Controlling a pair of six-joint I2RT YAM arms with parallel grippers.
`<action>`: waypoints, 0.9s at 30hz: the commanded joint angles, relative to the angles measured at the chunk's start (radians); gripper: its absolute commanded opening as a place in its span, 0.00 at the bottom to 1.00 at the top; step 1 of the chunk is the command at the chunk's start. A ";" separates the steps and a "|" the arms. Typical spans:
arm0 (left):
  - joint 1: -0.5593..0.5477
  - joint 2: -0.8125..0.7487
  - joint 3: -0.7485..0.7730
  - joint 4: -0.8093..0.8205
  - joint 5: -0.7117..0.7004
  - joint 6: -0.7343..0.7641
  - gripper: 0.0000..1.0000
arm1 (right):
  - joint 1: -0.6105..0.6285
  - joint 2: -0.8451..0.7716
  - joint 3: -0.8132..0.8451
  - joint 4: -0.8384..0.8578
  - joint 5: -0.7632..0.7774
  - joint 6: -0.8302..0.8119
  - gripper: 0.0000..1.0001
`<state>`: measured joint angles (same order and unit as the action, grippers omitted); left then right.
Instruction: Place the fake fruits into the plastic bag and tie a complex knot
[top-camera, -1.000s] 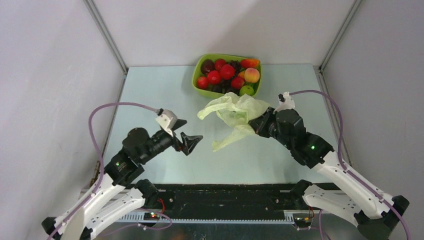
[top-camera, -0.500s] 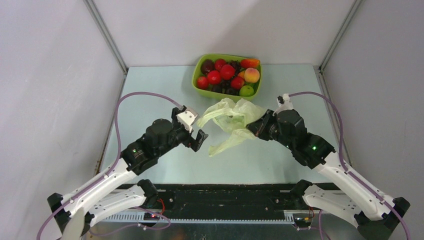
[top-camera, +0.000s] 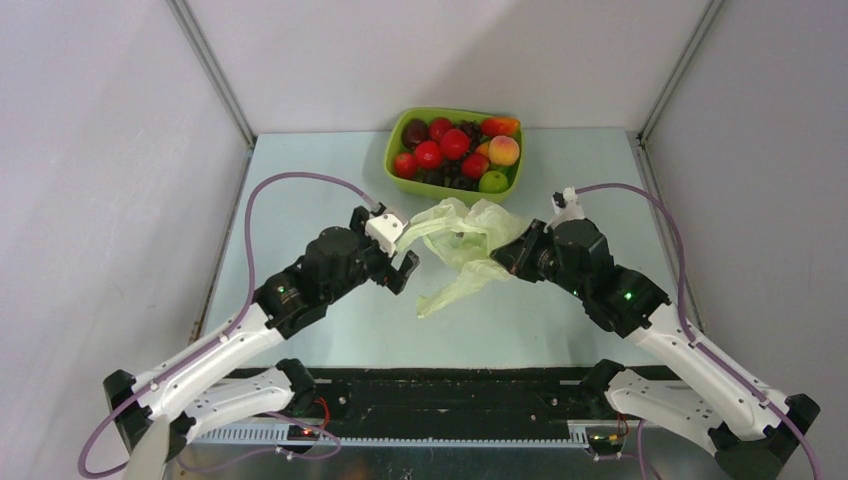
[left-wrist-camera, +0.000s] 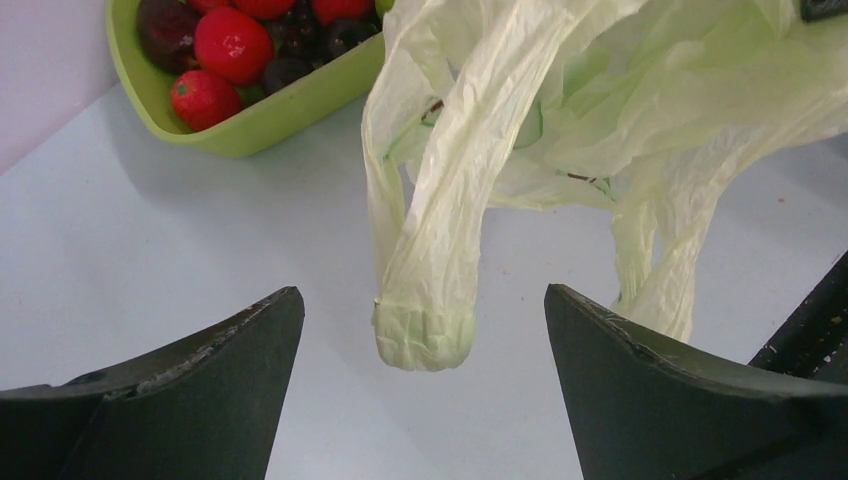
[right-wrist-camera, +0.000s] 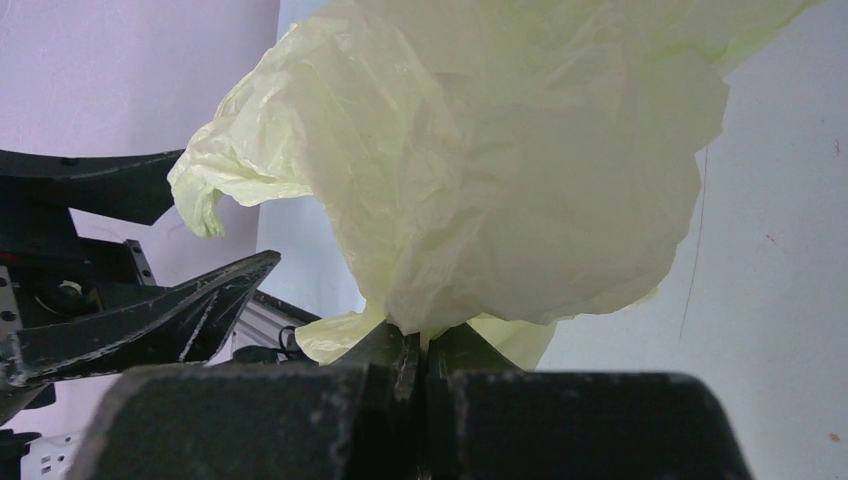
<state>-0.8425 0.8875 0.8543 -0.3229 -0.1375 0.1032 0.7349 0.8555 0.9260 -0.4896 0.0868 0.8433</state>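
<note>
The pale yellow-green plastic bag (top-camera: 462, 232) hangs crumpled above the table's middle, held up by my right gripper (top-camera: 503, 260), which is shut on its film (right-wrist-camera: 520, 190). One handle loop (left-wrist-camera: 425, 290) dangles down between my left gripper's (left-wrist-camera: 425, 345) open jaws without touching them. My left gripper (top-camera: 405, 268) is at the bag's left edge. The fake fruits (top-camera: 455, 148), namely red apples, peach, green apple, plum and grapes, lie in the lime-green tray (top-camera: 395, 150) at the back; some show in the left wrist view (left-wrist-camera: 230, 45). No knot is visible.
The tray's rim (left-wrist-camera: 250, 120) lies just behind the bag. White walls enclose the table on the left, back and right. The black rail runs along the near edge (top-camera: 450, 395).
My left arm has moved slightly lower and turned beside the bag, its open jaws now around the hanging handle. The right gripper has held the bag roughly in place.
</note>
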 joint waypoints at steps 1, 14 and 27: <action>-0.006 0.011 0.062 0.014 -0.021 0.034 0.97 | -0.003 0.002 0.036 0.009 -0.010 -0.019 0.00; -0.007 0.065 0.065 0.030 0.011 0.030 0.87 | -0.003 0.013 0.036 -0.015 -0.024 -0.047 0.00; -0.011 0.067 0.062 0.011 0.024 0.029 0.04 | -0.001 0.028 0.035 -0.051 -0.030 -0.140 0.00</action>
<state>-0.8429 0.9760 0.8856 -0.3241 -0.1303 0.1177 0.7353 0.8921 0.9260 -0.5262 0.0437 0.7643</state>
